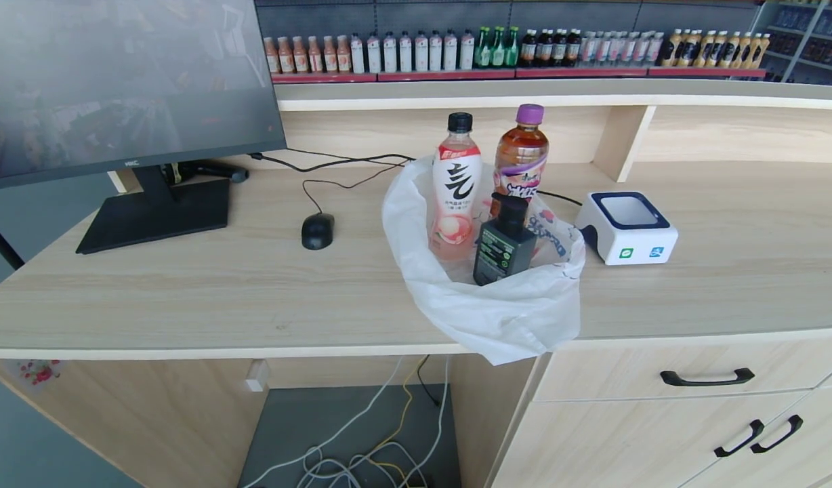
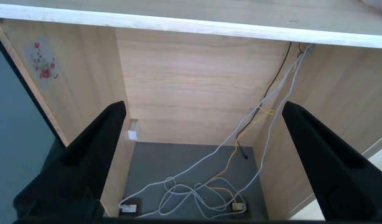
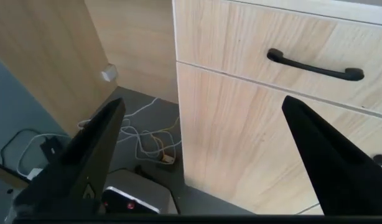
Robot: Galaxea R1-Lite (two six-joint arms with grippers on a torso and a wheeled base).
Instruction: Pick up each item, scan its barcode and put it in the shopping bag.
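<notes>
A white shopping bag (image 1: 497, 318) sits open on the desk (image 1: 185, 291), its front fold hanging over the near edge. Three items stand upright in it. A pink bottle (image 1: 456, 190) with a black cap is at the bag's 10 o'clock. A dark bottle (image 1: 503, 247) stands near the middle, just beside the pink one. An amber bottle (image 1: 521, 159) with a purple cap is at 12 o'clock behind the dark one, its foot hidden.

At the bag's 3 o'clock, just beside it, is the white scanner (image 1: 626, 230), window facing up. A mouse (image 1: 318, 230) lies at the bag's 9 o'clock, and a monitor (image 1: 118, 81) stands at 10 o'clock, well apart. A shelf of bottles (image 1: 511, 51) runs along the back at 12 o'clock.

The left claw (image 2: 204, 112) is below the desk edge, fingers wide apart and holding nothing, facing the open recess with loose cables (image 2: 197, 186) on the floor. The right claw (image 3: 203, 102) is also low, fingers apart and empty, facing a drawer (image 3: 253, 37) with a black handle (image 3: 315, 65).
</notes>
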